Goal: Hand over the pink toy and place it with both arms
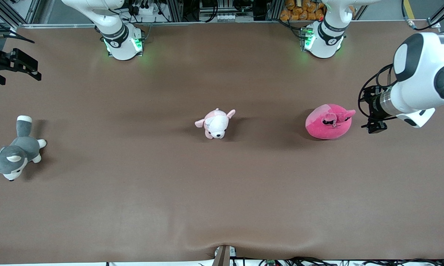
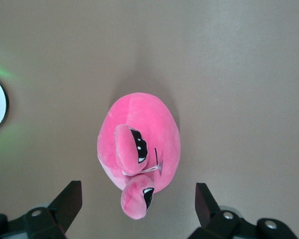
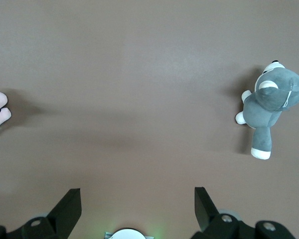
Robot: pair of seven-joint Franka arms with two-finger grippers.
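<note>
Front view: high above the table [image 1: 222, 207], facing the two bases, whole surface covered. Left wrist view: straight down and close over the pink toy [image 2: 138, 154] [image 1: 329, 121] — same toy toward the left arm's end from the front. Right wrist view: straight down too, higher up, husky plush [image 3: 271, 104] at its edge — shared with the front [image 1: 16, 149].
</note>
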